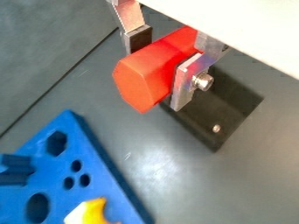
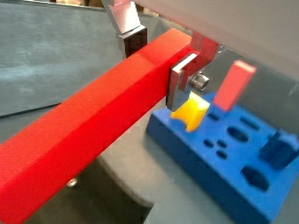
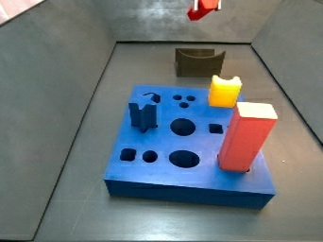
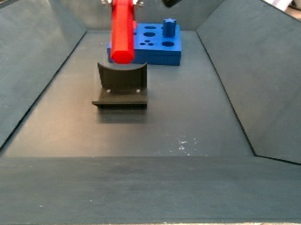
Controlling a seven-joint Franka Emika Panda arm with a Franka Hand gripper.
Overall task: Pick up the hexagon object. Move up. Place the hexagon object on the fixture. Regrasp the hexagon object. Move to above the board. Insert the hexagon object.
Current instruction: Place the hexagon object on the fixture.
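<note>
My gripper point(image 1: 162, 66) point(image 2: 156, 66) is shut on the hexagon object point(image 1: 146, 79) point(image 2: 93, 131), a long bright red rod held crosswise between the silver fingers point(image 1: 187, 74). The rod hangs in the air over the fixture point(image 1: 228, 109), a dark notched block on the floor. In the side views the rod point(image 3: 205, 8) point(image 4: 121, 31) shows above the fixture point(image 3: 195, 61) point(image 4: 121, 83), apart from it. The blue board point(image 1: 59, 149) point(image 2: 222, 175) point(image 3: 164, 184) point(image 4: 159, 57) lies beside the fixture. The gripper's fingertips just show at the top edge of one side view.
A short yellow block point(image 3: 225, 92) point(image 2: 190, 112) and a tall red-orange block point(image 3: 247, 137) point(image 2: 237, 83) stand in the board. A blue peg point(image 3: 143, 113) point(image 4: 168, 26) stands in it too. Sloped grey walls point(image 4: 47, 79) ring the floor.
</note>
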